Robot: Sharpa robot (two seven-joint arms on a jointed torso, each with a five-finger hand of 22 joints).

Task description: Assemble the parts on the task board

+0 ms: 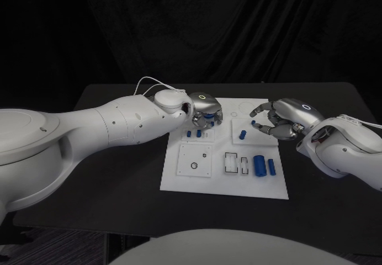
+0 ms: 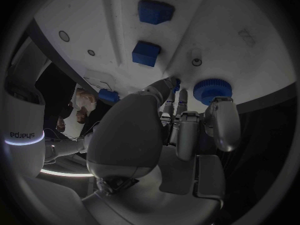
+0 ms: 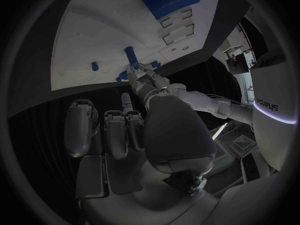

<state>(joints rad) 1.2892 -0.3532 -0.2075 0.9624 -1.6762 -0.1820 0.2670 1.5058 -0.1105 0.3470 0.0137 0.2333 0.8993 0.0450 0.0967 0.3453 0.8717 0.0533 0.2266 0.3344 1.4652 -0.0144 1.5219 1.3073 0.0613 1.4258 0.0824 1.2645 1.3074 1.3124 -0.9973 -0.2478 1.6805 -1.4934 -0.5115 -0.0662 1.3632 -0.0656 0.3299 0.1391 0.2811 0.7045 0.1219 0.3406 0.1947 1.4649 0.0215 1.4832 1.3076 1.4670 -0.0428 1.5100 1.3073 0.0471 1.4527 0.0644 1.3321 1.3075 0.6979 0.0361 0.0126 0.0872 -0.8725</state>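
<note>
Head view: the white task board (image 1: pixel 199 185) lies in the middle of the black table (image 1: pixel 111 204). The left hand (image 1: pixel 203 110) hovers over the board's far left corner, fingers curled down around a round blue part (image 1: pixel 208 117). 2 small blue blocks (image 1: pixel 194 133) sit just in front of it. The right hand (image 1: pixel 280 120) hangs over the far right side, fingers curled inward; a small blue peg (image 1: pixel 243 133) stands just beside its fingertips. 2 blue cylinders (image 1: pixel 265 164) lie side by side near the board's right edge.

Left wrist view: the left hand's fingers (image 2: pixel 222 122) reach down toward a ribbed round blue part (image 2: pixel 212 90) — whether they actually grip it I cannot tell. 2 blue blocks (image 2: pixel 149 32) rest on the board beyond.

Right wrist view: the left hand's fingers (image 3: pixel 140 75) bunch together at a small blue piece (image 3: pixel 121 78), beside an upright blue peg (image 3: pixel 130 54) — an actual pinch cannot be made out. A large blue cylinder (image 3: pixel 170 0) lies farther off.
</note>
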